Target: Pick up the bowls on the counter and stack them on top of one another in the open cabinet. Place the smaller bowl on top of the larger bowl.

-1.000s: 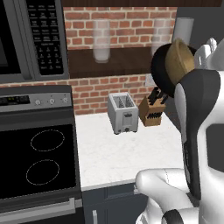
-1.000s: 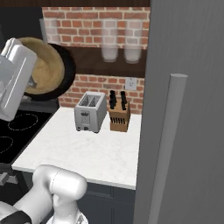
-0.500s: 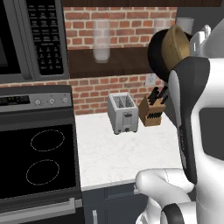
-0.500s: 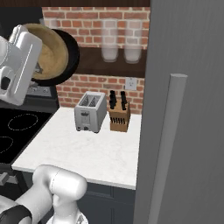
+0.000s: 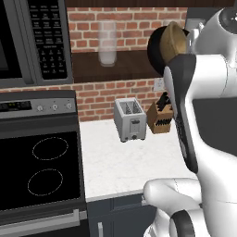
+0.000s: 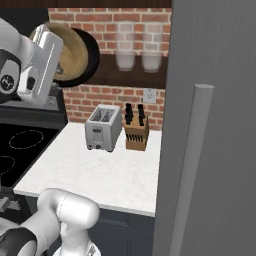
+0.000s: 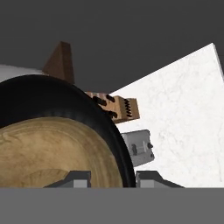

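The gripper (image 7: 108,177) is clamped on the rims of the black bowl (image 6: 89,52) with the wooden bowl (image 6: 67,50) nested inside, tipped on edge at the shelf's (image 5: 120,69) front edge, carrying both together.

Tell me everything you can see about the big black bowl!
The big black bowl is wide, round and shiny, maybe glazed. It is tipped up on its side in the air, in front of the brick wall, up by the dark wooden shelf and above the counter. The smaller wooden bowl sits nested inside it, touching it. The robot's hand grips the pair at the rim. No cracks or marks show.
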